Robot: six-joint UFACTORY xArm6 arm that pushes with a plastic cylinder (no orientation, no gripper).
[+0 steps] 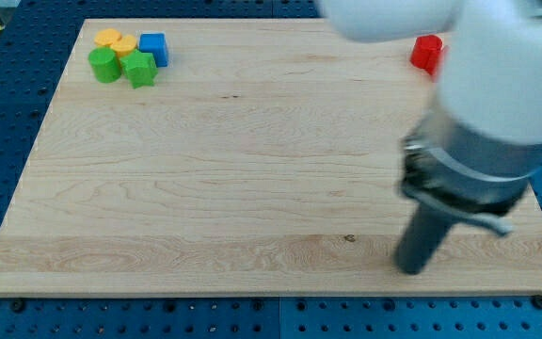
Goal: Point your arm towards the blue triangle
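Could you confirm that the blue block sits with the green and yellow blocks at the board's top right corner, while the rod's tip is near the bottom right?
Not quite: the camera view shows the blue block clustered with the green blocks and yellow blocks at the top left corner. My tip is indeed near the bottom right.

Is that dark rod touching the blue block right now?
No. My tip sits near the view's bottom right of the board, while the blue block lies far off at the top left beside the green and yellow blocks.

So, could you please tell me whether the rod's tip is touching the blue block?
Apart. The camera view shows my tip near the view's bottom right, with a wide stretch of bare board between it and the blue block at the top left.
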